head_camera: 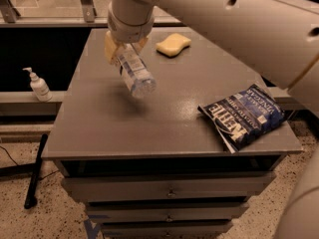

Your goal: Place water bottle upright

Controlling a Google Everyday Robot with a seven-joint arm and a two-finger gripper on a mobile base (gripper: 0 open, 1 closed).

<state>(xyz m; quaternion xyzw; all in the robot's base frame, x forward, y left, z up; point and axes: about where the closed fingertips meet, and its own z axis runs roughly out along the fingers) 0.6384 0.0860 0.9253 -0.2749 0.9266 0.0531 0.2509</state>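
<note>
The water bottle [134, 72] is a clear plastic bottle with a pale blue-and-white label. It hangs tilted in the air above the grey table [149, 128], its base pointing toward the camera and to the right. My gripper [123, 48] is shut on the bottle's upper end, with yellowish fingers [109, 48] on both sides. The cap is hidden between the fingers. The bottle's shadow lies on the table below it.
A dark blue chip bag [245, 115] lies at the table's right front edge. A yellow sponge [173, 44] lies at the back. A small white pump-dispenser bottle [38, 85] stands on a ledge to the left. Drawers sit under the tabletop.
</note>
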